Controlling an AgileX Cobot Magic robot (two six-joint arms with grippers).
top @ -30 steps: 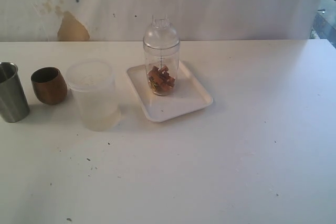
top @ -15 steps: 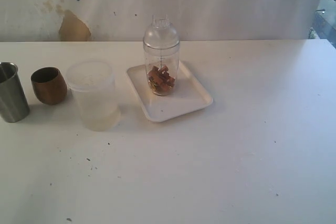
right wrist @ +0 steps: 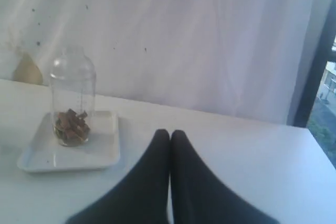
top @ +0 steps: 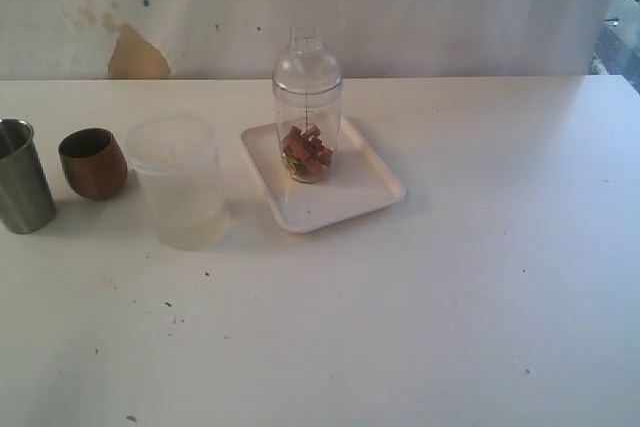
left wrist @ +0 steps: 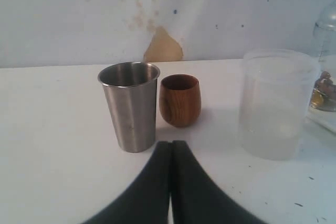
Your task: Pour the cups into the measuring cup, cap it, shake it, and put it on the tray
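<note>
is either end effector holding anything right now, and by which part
Nothing is held. The left end effector and the right end effector are both shut with nothing between them.

A frosted plastic tub (top: 180, 182) is standing upright on the white table (top: 450, 297). Behind it, a brown patch (top: 138, 55) is showing on the pale wall (top: 450, 7).

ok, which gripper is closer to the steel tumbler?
Left. The left gripper, shut, sits close in front of the steel tumbler. The right gripper, also shut, faces the tray and measuring cup instead; the tumbler is not in its view.
</note>
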